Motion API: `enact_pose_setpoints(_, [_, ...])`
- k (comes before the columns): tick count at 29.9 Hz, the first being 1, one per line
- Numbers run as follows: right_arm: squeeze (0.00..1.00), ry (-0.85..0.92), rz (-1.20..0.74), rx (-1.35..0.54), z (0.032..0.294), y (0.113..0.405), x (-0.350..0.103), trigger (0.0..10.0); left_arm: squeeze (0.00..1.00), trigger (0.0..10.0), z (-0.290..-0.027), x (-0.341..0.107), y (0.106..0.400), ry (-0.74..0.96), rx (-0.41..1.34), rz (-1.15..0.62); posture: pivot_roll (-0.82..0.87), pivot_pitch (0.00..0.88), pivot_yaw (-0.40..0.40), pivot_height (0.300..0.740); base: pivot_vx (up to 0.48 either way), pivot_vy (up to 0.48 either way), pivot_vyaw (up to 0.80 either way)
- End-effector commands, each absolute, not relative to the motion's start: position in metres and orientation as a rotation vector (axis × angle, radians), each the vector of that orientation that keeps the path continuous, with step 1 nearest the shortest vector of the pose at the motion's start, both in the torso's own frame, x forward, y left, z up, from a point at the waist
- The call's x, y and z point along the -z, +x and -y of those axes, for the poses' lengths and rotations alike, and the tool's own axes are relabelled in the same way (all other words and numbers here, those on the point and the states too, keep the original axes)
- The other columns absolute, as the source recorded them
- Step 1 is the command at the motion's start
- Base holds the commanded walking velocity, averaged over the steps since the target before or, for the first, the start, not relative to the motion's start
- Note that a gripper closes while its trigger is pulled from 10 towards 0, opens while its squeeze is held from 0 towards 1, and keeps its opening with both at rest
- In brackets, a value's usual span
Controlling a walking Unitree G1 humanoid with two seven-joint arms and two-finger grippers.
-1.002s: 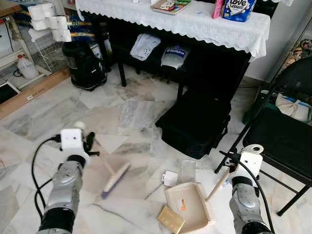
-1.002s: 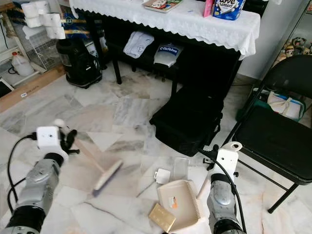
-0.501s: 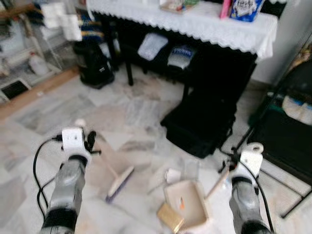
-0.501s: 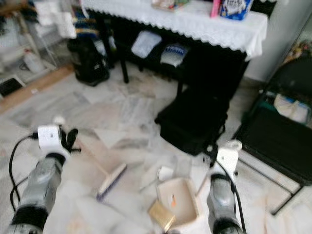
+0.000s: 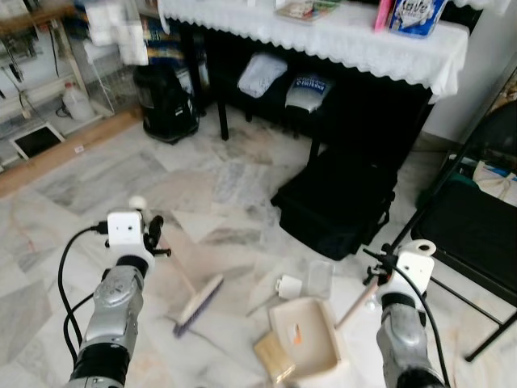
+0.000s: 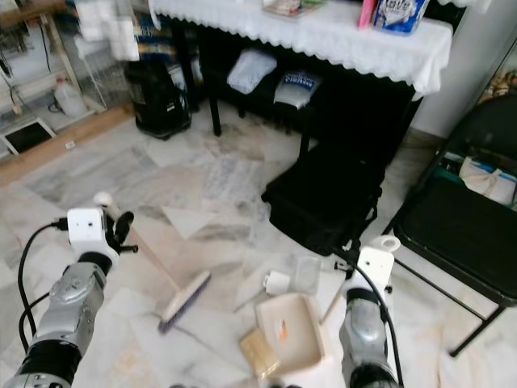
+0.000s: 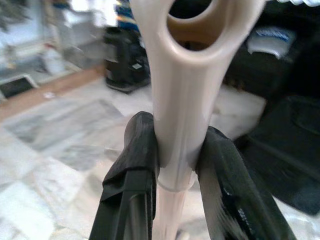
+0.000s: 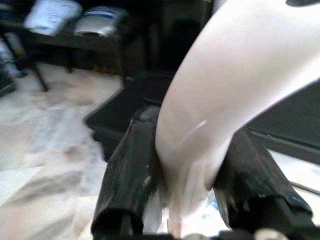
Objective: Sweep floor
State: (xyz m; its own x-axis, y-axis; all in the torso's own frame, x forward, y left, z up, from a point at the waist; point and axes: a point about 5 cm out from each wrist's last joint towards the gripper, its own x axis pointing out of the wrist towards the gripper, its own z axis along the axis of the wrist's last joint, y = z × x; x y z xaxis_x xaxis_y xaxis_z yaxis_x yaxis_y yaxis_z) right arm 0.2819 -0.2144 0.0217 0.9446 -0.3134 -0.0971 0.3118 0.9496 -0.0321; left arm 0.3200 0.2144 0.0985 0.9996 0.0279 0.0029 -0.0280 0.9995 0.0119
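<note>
My left gripper (image 5: 152, 239) is shut on the beige handle (image 7: 182, 100) of a small brush, whose head (image 5: 199, 304) rests on the marble floor at lower centre. My right gripper (image 5: 373, 276) is shut on the handle (image 8: 215, 115) of a beige dustpan (image 5: 303, 335), which lies on the floor between my arms. A small orange scrap (image 5: 296, 335) sits in the pan. A tan flat piece (image 5: 274, 356) lies against its near left corner. A white cup-like piece (image 5: 287, 286) and a clear plastic piece (image 5: 319, 278) lie just beyond it.
A black bag (image 5: 335, 206) sits on the floor under a black table with a white lace cloth (image 5: 347, 40). A black folding chair (image 5: 477, 218) stands at right. A black vacuum-like bin (image 5: 166, 101) and wire shelves (image 5: 32, 89) are at far left.
The camera has shifted, sliding the scene rightward. The brush head now lies a little nearer the dustpan. Both grippers keep their holds.
</note>
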Motion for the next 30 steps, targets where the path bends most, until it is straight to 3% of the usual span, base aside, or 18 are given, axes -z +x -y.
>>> enact_pose_setpoints(1, [0.00,-0.016,-0.102,0.304,0.2097,0.2833,-0.0219,10.0,0.00,10.0,-0.2166,-0.1082,0.3236,0.030,-0.019,0.031,0.01,0.055,0.026,0.740,0.000,0.000,0.00])
enact_pose_setpoints(5, [0.00,-0.015,-0.094,0.302,0.2081,0.2840,-0.0231,10.0,0.00,10.0,-0.2153,-0.1102,0.3248,0.029,-0.009,0.039,0.01,0.057,0.027,0.740,-0.480,0.000,0.00])
enact_pose_setpoints(15, [0.00,-0.020,-0.081,0.311,0.2091,0.2847,-0.0254,10.0,0.00,10.0,-0.2125,-0.1070,0.3247,0.054,0.010,0.014,0.01,0.069,0.025,0.740,0.000,0.000,0.00])
enact_pose_setpoints(22, [0.00,-0.019,-0.080,0.307,0.2071,0.2850,-0.0255,10.0,0.00,10.0,-0.2138,-0.1074,0.3240,0.064,0.016,0.015,0.02,0.075,0.024,0.740,-0.451,0.000,0.00])
enact_pose_setpoints(30, [0.00,-0.019,-0.087,0.311,0.2083,0.2848,-0.0250,10.0,0.00,10.0,-0.2121,-0.1047,0.3240,0.101,0.039,-0.022,0.02,0.082,0.023,0.740,0.000,0.000,0.00])
